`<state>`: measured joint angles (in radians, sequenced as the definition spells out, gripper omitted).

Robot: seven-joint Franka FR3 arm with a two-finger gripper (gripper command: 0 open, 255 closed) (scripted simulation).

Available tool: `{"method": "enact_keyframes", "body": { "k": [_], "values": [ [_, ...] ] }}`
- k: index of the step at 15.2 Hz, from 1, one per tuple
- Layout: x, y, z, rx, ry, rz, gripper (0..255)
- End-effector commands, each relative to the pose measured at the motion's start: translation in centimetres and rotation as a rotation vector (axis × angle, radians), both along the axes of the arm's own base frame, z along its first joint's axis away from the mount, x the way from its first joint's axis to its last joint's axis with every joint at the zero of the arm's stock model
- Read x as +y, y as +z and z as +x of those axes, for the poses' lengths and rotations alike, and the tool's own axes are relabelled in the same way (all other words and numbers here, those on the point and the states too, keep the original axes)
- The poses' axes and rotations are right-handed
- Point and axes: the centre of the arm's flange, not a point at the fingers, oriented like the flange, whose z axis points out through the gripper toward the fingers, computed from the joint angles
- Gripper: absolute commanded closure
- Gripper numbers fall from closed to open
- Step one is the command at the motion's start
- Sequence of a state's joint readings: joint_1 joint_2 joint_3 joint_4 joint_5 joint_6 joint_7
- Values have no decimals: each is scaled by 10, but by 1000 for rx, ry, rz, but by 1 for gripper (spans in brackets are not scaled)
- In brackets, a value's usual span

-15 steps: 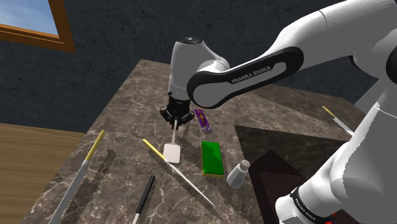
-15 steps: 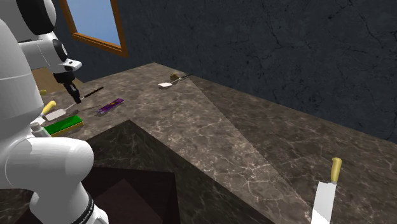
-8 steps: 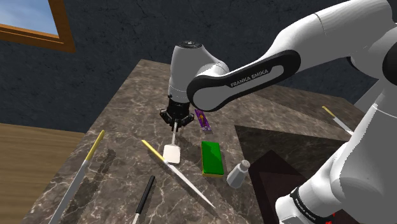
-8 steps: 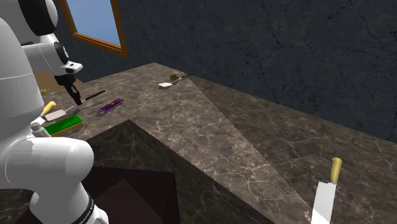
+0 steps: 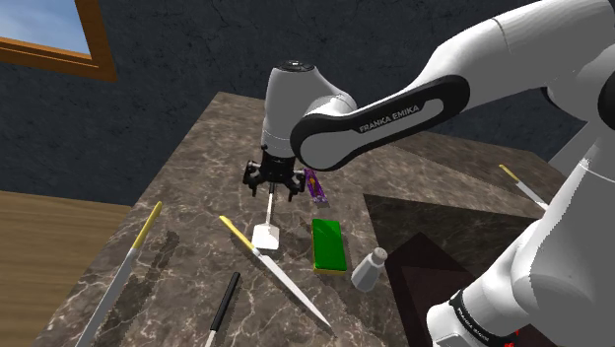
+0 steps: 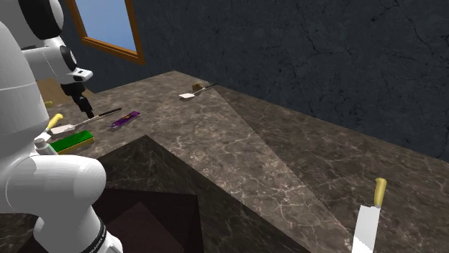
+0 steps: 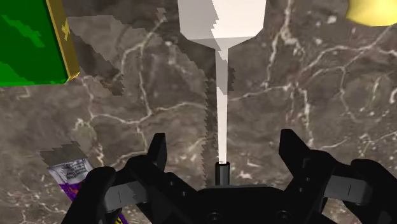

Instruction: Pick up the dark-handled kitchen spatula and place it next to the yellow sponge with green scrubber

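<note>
Nearest, along the hand [image 7: 222,137]: spread open, black fingers [image 7: 157,153] well apart and clasping nothing. Between them, touching neither, the spatula [image 7: 221,83], white in shaft and blade, with just a stub of dark handle at the palm and the rest hidden behind the hand's body. Flat on the dark veined table [image 7: 305,95], to judge by the jagged shadow hugging the shaft. Just beside the blade on one side, the sponge [image 7: 28,44], green on top with a yellow edge, cut off by the frame. On the other side, the rounded end of a yellow-handled knife [image 7: 372,9], mostly out of frame. Half hidden under the hand, a purple packet [image 7: 69,173]. Touching or merely overlapping the knife's blade with the spatula's: unclear from the shoulder view. Farther out on the table, a white bottle [image 5: 370,268] near the sponge's end. A black-handled tool [image 5: 225,304] and a long yellow-tipped tool [image 5: 120,271], both cut by the bottom edge. Toward the shoulder view's right, a second knife [image 5: 522,187], partly hidden behind the white arm [image 5: 394,108]. Farthest, across the table in the second exterior view, a small pale utensil [image 6: 196,91], too small to make out. Behind it, a dark wall [image 6: 324,57] and a brown-framed window [image 6: 108,25].
</note>
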<state>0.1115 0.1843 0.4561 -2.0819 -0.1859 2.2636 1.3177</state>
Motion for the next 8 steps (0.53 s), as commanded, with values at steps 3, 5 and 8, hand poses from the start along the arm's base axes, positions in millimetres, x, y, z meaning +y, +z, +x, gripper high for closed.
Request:
{"method": "enact_keyframes", "body": {
  "k": [3, 5, 8],
  "values": [
    [2, 44, -1, 0, 0, 0, 0],
    [2, 44, -1, 0, 0, 0, 0],
    [2, 44, -1, 0, 0, 0, 0]
  ]
}}
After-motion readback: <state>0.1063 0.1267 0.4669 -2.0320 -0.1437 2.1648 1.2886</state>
